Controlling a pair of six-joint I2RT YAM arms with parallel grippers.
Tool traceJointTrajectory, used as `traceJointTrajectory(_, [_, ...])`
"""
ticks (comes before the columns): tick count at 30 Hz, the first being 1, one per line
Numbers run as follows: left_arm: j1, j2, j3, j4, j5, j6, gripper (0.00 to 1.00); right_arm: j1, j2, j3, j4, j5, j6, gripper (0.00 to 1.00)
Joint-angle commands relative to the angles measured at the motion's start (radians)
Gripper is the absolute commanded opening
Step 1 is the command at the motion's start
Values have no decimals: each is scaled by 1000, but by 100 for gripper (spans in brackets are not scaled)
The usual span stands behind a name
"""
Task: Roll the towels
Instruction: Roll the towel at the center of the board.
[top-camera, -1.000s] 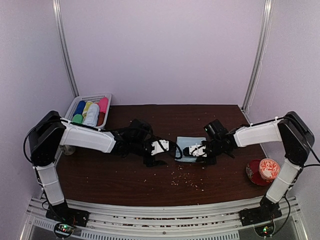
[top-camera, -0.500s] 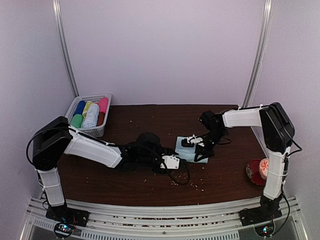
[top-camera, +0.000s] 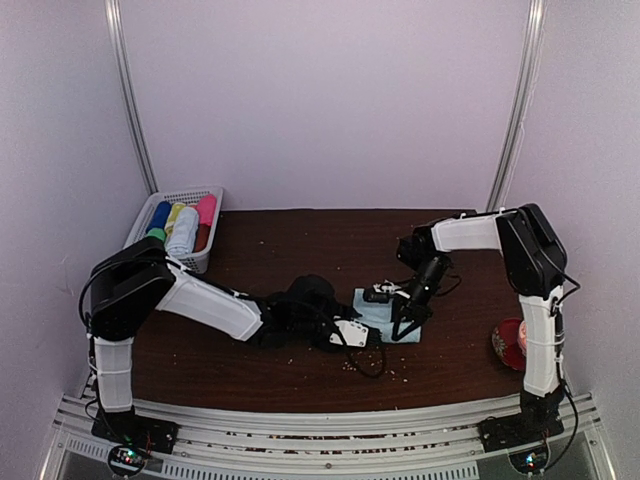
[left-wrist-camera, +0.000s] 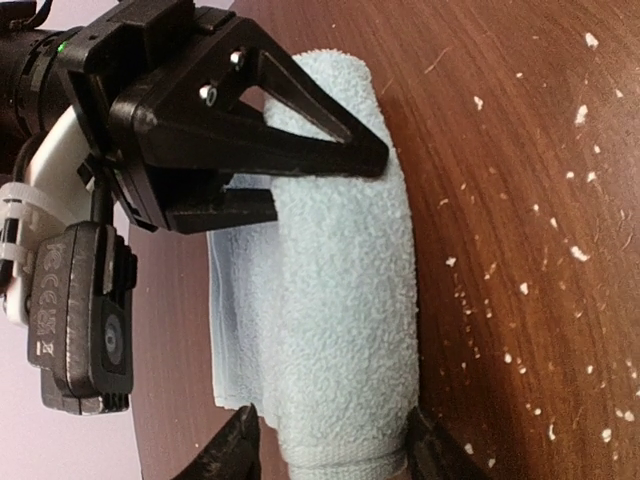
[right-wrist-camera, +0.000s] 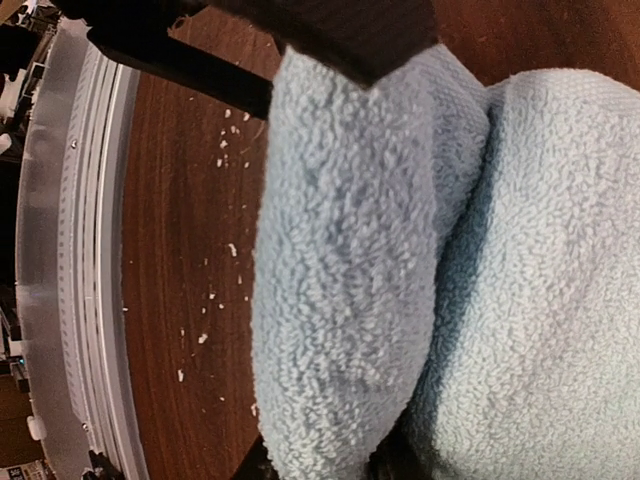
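Pale blue towel (top-camera: 385, 310) part-rolled, basket (top-camera: 190, 200) of rolls far-left, crumbs (top-camera: 390, 372) nearby

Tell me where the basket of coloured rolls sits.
In the top view, the basket sits at the table's far left corner, well left of the towel.

**Basket of Rolls, Red Dish and Scattered Crumbs**

A dark brown wooden tabletop (top-camera: 300, 240) carries everything. At its far left corner sits a white slotted basket (top-camera: 195, 193), packed with cloth rolls standing side by side: bright blue (top-camera: 160, 214), yellow (top-camera: 174, 213), white (top-camera: 183, 230), pink (top-camera: 206, 208) and green (top-camera: 155, 236), with something red beside the pink one. Near the right edge rests a red dish (top-camera: 507, 343); its contents are partly hidden. Small pale crumbs (top-camera: 375, 368) lie scattered over the near middle of the wood. Plain pale walls enclose the back and sides, with a metal rail (top-camera: 300, 440) along the near edge.
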Motion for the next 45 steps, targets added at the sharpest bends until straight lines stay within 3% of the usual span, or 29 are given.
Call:
traceJointTrajectory(1, [-16, 32, 24, 49, -13, 7, 47, -2, 71, -15, -111, 47, -32, 23])
traceJointTrajectory(8, [-43, 7, -42, 145, -4, 1, 46, -3, 88, 3, -113, 55, -14, 22])
traceJointTrajectory(14, [-44, -58, -149, 343, 0, -19, 60, -5, 95, 0, -103, 64, -3, 22])
traceJointTrajectory(21, [-46, -50, -117, 257, 97, -10, 60, -8, 102, -1, -94, 64, 5, 22])
traceJointTrajectory(27, [-61, 23, -56, 189, 81, 12, 52, -14, 100, 2, -86, 63, 14, 21])
traceJointTrajectory(33, [-74, 66, -29, 164, 69, 27, 37, -17, 99, 5, -86, 60, 12, 21])
traceJointTrajectory(43, [-84, 136, 30, 109, 16, 30, 35, -18, 102, 6, -88, 58, 7, 21])
traceJointTrajectory(45, [-86, 146, 39, 91, 8, 32, 29, -18, 101, 7, -88, 59, 7, 21])
